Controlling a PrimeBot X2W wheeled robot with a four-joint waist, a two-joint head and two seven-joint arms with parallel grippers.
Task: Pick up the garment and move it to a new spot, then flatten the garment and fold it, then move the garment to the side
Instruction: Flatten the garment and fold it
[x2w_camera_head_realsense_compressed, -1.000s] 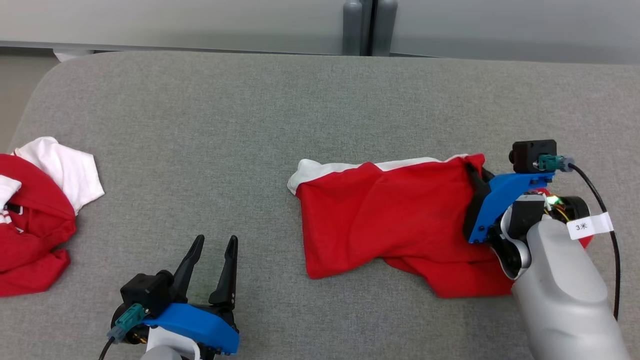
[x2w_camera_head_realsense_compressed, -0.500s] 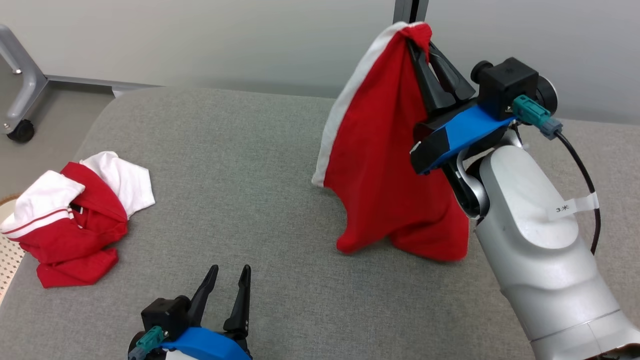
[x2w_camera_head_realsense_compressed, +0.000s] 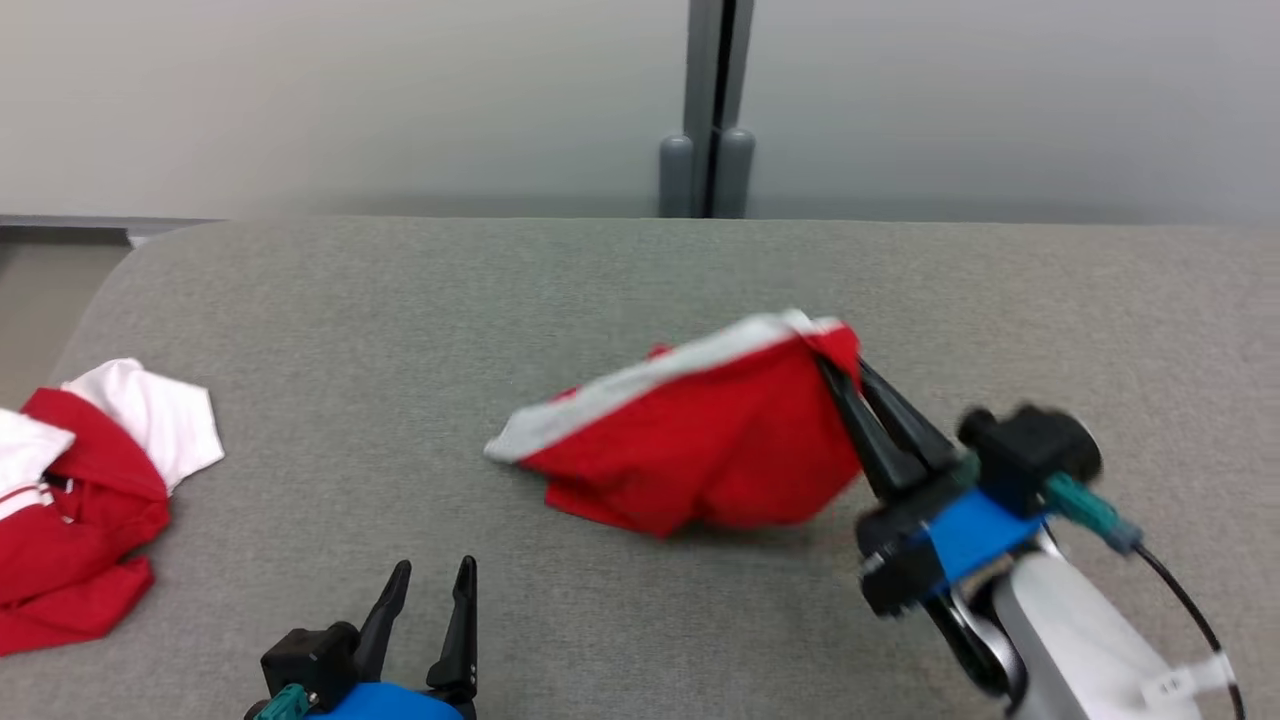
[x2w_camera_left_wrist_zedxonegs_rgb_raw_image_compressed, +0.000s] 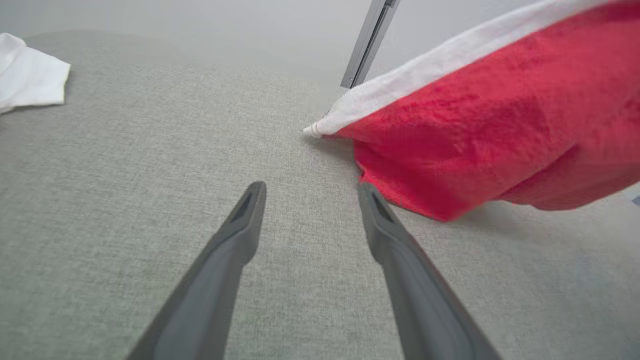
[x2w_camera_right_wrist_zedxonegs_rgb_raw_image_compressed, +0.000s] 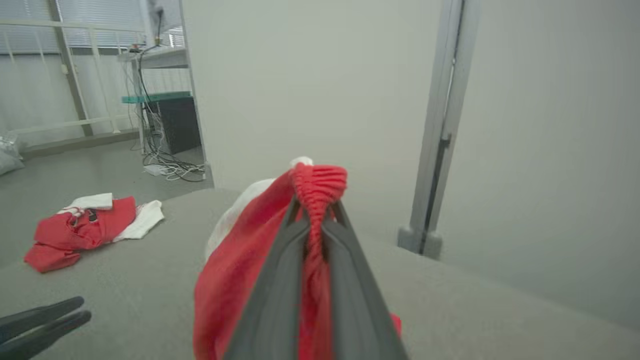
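The garment (x2w_camera_head_realsense_compressed: 700, 440) is red with a white band along one edge. It hangs above the grey surface (x2w_camera_head_realsense_compressed: 400, 330), and my right gripper (x2w_camera_head_realsense_compressed: 838, 362) is shut on its bunched red corner (x2w_camera_right_wrist_zedxonegs_rgb_raw_image_compressed: 316, 192). Its low end reaches toward the left, close over the surface. From the left wrist view the garment (x2w_camera_left_wrist_zedxonegs_rgb_raw_image_compressed: 495, 130) floats to the right of my fingers. My left gripper (x2w_camera_head_realsense_compressed: 433, 570) stands open at the near edge, nothing between its fingers, apart from the cloth. The left gripper (x2w_camera_right_wrist_zedxonegs_rgb_raw_image_compressed: 80, 307) also shows at the right wrist view's lower left.
A second crumpled red and white garment (x2w_camera_head_realsense_compressed: 80, 500) lies at the surface's left edge. A grey post (x2w_camera_head_realsense_compressed: 710, 110) stands behind the far edge against the pale wall. In the right wrist view, cables and a dark box (x2w_camera_right_wrist_zedxonegs_rgb_raw_image_compressed: 175, 130) sit on the floor beyond.
My right gripper lifted the garment off the surface, raised it high, then brought it lower and leftward. The head camera has shifted between frames. The left gripper stays open in place.
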